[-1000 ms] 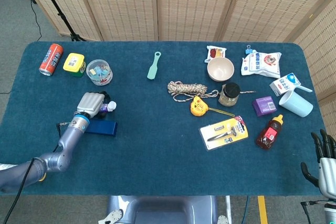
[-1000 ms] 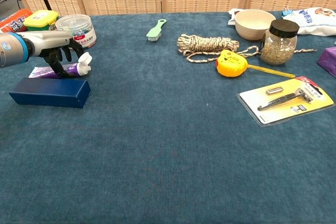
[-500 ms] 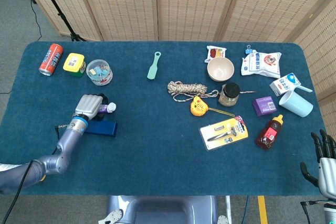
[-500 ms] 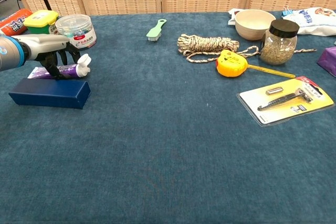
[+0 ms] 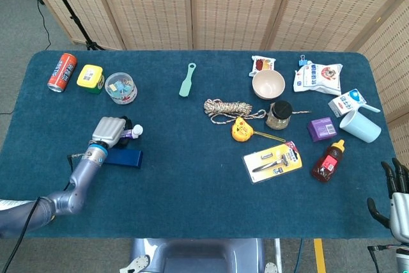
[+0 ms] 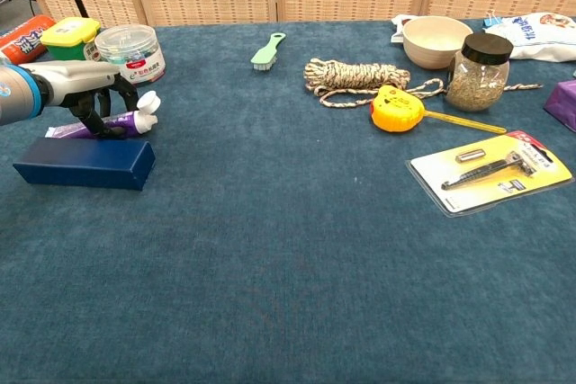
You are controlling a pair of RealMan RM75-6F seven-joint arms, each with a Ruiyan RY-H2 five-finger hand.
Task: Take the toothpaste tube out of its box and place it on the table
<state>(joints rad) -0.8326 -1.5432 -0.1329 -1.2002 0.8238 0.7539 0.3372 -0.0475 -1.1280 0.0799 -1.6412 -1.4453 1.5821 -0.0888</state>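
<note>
My left hand (image 6: 90,89) has drawn back slightly, still pinching the toothpaste tube (image 6: 121,118) behind the box (image 6: 81,164). My right hand (image 5: 397,196) hangs with fingers spread, holding nothing

Both feeds bright and even for me, light diffuse from overhead. Shadows soft and short under items on the dark teal cloth-covered surface (image 5: 192,158). Slight glare on the clear plastic blister pack with a razor (image 6: 490,171). Head view sharp throughout; chest view softens slightly toward the near edge.
</note>
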